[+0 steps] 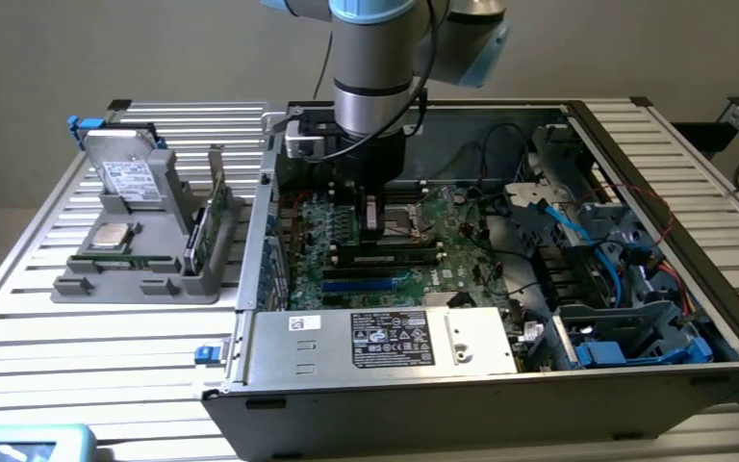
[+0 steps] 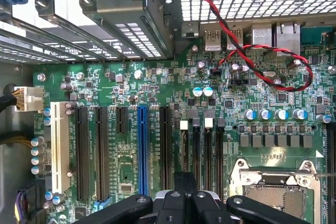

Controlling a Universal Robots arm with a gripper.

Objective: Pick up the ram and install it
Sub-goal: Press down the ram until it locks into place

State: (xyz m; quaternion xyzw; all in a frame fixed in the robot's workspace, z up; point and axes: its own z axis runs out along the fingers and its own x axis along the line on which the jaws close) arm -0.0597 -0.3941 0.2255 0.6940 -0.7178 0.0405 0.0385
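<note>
One narrow green stick, which I am taking for the ram (image 1: 123,260), is lying flat along the near edge of the grey holder (image 1: 151,284). The holder is sitting on the bench (image 1: 36,318), at the exterior view's left, close beside the open case (image 1: 472,385).

The end effector (image 2: 186,198) is hanging low inside the case, just above the board (image 2: 157,82). Its fingers (image 2: 178,200) are pressed together and I am seeing nothing between them. In the wrist view it is hovering close to the memory slots (image 2: 202,150), beside the empty socket (image 2: 278,192).

To do this step well, I am judging that the fingers should be spread before meeting the stick and should take it by its long flat faces near the middle, so it is not tilting. Over the slot, the stick should be standing parallel to it, with the white clips (image 2: 184,125) open, and the pressing should be straight and even.
</note>
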